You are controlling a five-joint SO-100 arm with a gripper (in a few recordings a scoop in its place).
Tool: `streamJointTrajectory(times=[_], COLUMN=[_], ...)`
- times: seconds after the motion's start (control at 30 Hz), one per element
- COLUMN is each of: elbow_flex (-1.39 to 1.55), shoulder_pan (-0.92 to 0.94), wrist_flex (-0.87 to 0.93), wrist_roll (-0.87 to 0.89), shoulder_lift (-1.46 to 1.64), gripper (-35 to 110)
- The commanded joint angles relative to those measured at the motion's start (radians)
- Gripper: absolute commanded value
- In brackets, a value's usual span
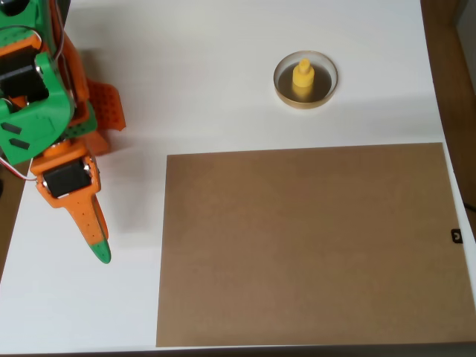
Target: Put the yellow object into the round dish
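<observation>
The yellow object [303, 77] stands upright inside the round dish [281, 88], on its dark bottom, at the upper right of the white table. My orange and green gripper [101, 250] rests far away at the left edge, pointing down the picture with its green tip low over the table. Its fingers read as one tapered shape but are part open, and nothing is held between them.
A large brown sheet [309, 245] lies flat over the lower right of the table, below the dish. A small black tag [457, 236] sits at its right edge. The arm's green and orange body [37, 89] fills the upper left corner.
</observation>
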Motion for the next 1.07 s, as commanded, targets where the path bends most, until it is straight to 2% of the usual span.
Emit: streamJointTrajectory(times=[0.0,0.6,1.03], elbow_flex=[0.009,0.018,0.018], shoulder_pan=[0.025,0.043,0.043], wrist_flex=[-0.006,-0.025,-0.025], wrist_roll=[-0.003,0.017,0.015], shoulder_lift=[0.017,0.017,0.017], gripper=[22,19,10])
